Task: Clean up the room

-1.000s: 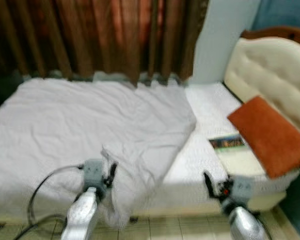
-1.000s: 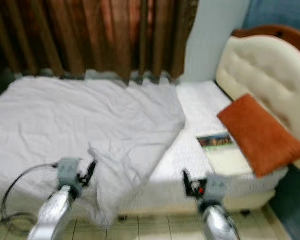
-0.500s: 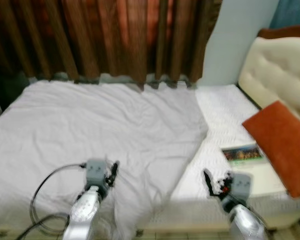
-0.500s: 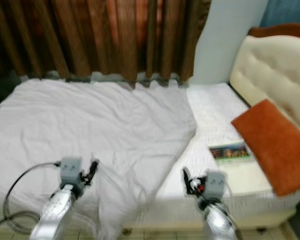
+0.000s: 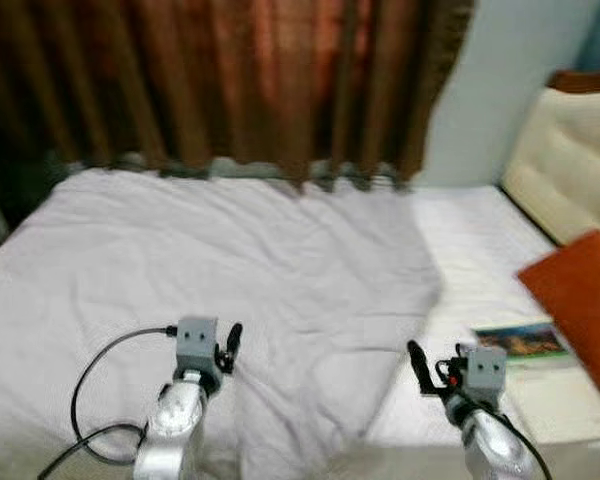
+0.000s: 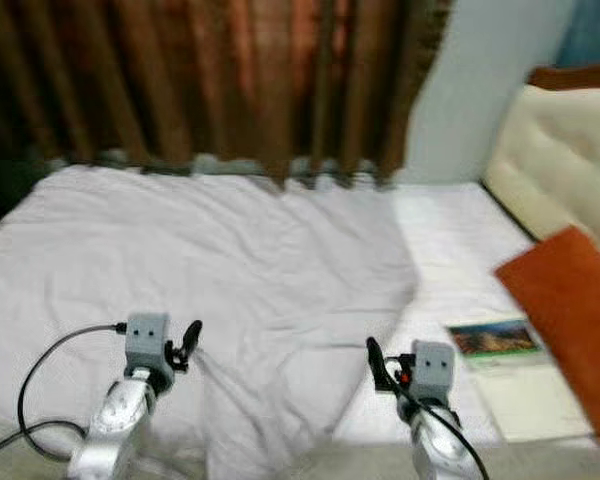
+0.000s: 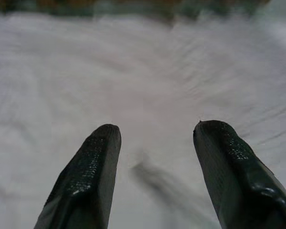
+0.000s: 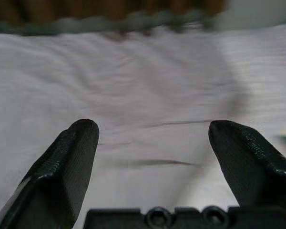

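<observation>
A pale lilac blanket point(image 5: 260, 270) lies rumpled over most of the bed, its edge running slantwise across the white mattress sheet point(image 5: 480, 260). A colourful book point(image 5: 525, 342) lies on the sheet beside an orange pillow point(image 5: 580, 300) at the right. My left gripper point(image 5: 230, 345) hovers open over the blanket's near part, and the left wrist view has its fingers point(image 7: 93, 171) spread above bare cloth. My right gripper point(image 5: 417, 365) is open too, near the blanket's edge, left of the book; the blanket point(image 8: 148, 109) lies beyond its fingers point(image 8: 69, 162).
Brown curtains point(image 5: 230, 80) hang behind the bed. A cream padded headboard point(image 5: 565, 150) stands at the right, with a pale wall point(image 5: 500, 80) between it and the curtains. A black cable point(image 5: 90, 385) loops off my left arm.
The whole view has shifted: the bed is nearer, the floor has dropped out of sight, and the pillow and book sit further right. Both grippers hold the same open pose.
</observation>
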{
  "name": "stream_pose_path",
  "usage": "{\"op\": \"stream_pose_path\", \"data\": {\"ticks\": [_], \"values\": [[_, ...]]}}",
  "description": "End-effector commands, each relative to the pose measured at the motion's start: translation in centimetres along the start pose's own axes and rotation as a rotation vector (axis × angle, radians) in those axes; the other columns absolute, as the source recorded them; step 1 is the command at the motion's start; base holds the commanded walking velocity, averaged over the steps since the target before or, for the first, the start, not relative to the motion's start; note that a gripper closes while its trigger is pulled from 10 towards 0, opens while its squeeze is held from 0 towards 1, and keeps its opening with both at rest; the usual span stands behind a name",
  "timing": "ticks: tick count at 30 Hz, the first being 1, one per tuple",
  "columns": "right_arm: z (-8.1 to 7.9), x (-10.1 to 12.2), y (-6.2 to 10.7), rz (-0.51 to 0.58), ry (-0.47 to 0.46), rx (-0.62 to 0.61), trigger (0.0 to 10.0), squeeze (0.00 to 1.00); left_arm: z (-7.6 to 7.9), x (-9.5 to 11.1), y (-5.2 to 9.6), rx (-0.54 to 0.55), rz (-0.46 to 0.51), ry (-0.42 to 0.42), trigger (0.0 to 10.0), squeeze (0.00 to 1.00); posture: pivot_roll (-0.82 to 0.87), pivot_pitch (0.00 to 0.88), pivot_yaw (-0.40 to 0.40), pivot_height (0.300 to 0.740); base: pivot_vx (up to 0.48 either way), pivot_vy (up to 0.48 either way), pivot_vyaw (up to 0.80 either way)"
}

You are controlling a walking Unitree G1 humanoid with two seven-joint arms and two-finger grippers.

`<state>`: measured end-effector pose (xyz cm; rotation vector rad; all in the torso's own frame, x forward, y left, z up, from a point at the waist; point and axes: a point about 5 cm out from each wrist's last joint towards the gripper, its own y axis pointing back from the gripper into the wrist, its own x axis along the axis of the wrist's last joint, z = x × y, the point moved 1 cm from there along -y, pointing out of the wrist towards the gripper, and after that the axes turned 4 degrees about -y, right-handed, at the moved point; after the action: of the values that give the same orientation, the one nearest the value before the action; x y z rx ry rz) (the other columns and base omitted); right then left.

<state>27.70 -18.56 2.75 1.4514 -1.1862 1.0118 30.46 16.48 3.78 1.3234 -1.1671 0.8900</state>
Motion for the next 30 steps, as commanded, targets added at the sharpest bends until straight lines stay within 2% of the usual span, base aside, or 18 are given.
{"op": "stream_pose_path", "data": {"ticks": [1,2,3,5,7,8,9,10,12,13,14,15,16,18,20,23,27,30], "values": [[1.0,-0.5,0.8,-0.027,0.006,-0.024,10.0,0.0,2.0,0.6,-1.1,-0.096,-0.018,-0.001,10.0,0.0,0.0,0.035,-0.072,0.74,0.368,0.307,0.0],[1.0,-0.5,0.8,-0.027,0.006,-0.024,10.0,0.0,2.0,0.6,-1.1,-0.096,-0.018,-0.001,10.0,0.0,0.0,0.035,-0.072,0.74,0.368,0.307,0.0],[1.0,-1.2,1.7,-0.049,0.012,-0.024,10.0,0.0,3.0,0.9,-2.1,-0.158,-0.042,0.007,10.0,0.0,-0.01,0.091,-0.074,0.74,0.371,0.304,0.0],[1.0,-1.4,2.0,-0.054,0.013,-0.024,10.0,0.0,3.4,1.0,-2.3,-0.182,-0.051,0.01,10.0,0.0,-0.01,0.091,-0.074,0.74,0.371,0.304,0.0],[0.9,-2.0,4.2,-0.077,0.018,-0.026,10.0,0.0,4.3,1.1,-3.2,-0.208,-0.111,0.003,10.0,0.0,-0.07,0.215,-0.056,0.74,0.187,0.148,0.0],[0.9,-2.3,5.2,-0.088,0.021,-0.032,10.0,0.0,4.6,1.3,-3.6,-0.217,-0.127,0.018,10.0,0.0,-0.08,0.237,-0.052,0.74,0.0,0.0,0.0],[0.9,-2.3,5.2,-0.088,0.021,-0.032,10.0,0.0,4.6,1.3,-3.6,-0.217,-0.127,0.018,10.0,0.0,-0.08,0.237,-0.052,0.74,0.0,0.0,0.0],[0.8,-2.3,6.1,-0.09,0.024,-0.035,10.0,0.0,4.8,1.5,-3.8,-0.226,-0.13,0.03,10.0,0.0,-0.1,0.261,-0.048,0.74,0.0,0.0,0.0],[0.5,-2.4,8.6,-0.1,0.021,-0.05,10.0,0.0,5.1,2.1,-4.4,-0.241,-0.148,0.044,10.0,0.0,-0.16,0.377,-0.028,0.74,0.0,0.0,0.0],[-0.1,-1.9,10.5,-0.098,0.022,-0.052,10.0,0.0,4.9,2.5,-4.6,-0.233,-0.142,0.021,10.0,0.0,-0.2,0.468,-0.019,0.74,0.0,0.0,0.0],[-0.1,-1.9,10.5,-0.098,0.022,-0.052,10.0,0.0,4.9,2.5,-4.6,-0.233,-0.142,0.021,10.0,0.0,-0.2,0.468,-0.019,0.74,0.0,0.0,0.0],[-0.3,-2.1,11.9,-0.112,0.024,-0.057,10.0,0.0,4.6,2.7,-4.8,-0.214,-0.141,0.003,10.0,0.0,-0.2,0.468,-0.019,0.74,0.0,0.0,0.0],[-1.3,-1.1,15.2,-0.131,0.037,-0.064,10.0,0.0,3.7,3.9,-5.3,-0.173,-0.093,-0.067,10.0,0.0,-0.27,0.593,-0.016,0.74,0.0,0.0,0.0],[-1.9,-0.5,17.5,-0.151,0.032,-0.078,10.0,0.0,3.0,4.6,-5.6,-0.145,-0.066,-0.05,10.0,0.0,-0.28,0.609,-0.013,0.74,0.0,0.0,0.0],[-2.6,-0.7,20.1,-0.194,0.024,-0.084,10.0,0.0,2.2,5.1,-5.8,-0.108,-0.058,0.063,10.0,0.0,-0.33,0.659,-0.011,0.74,0.0,0.0,0.0],[-3.3,-0.5,23.0,-0.245,0.026,-0.094,10.0,0.0,1.2,6.0,-6.1,-0.053,-0.032,0.207,10.0,0.0,-0.37,0.692,-0.016,0.74,0.0,0.0,0.0],[-4.0,-0.1,25.4,-0.311,0.003,-0.134,10.0,0.0,0.5,8.0,-6.7,-0.026,0.041,0.459,10.0,0.0,-0.38,0.722,-0.015,0.74,0.0,0.0,0.0],[-4.4,0.2,26.1,-0.332,-0.004,-0.143,10.0,0.0,0.7,8.8,-6.8,-0.03,0.073,0.549,10.0,0.0,-0.38,0.715,-0.013,0.74,0.0,0.0,0.0]]}}
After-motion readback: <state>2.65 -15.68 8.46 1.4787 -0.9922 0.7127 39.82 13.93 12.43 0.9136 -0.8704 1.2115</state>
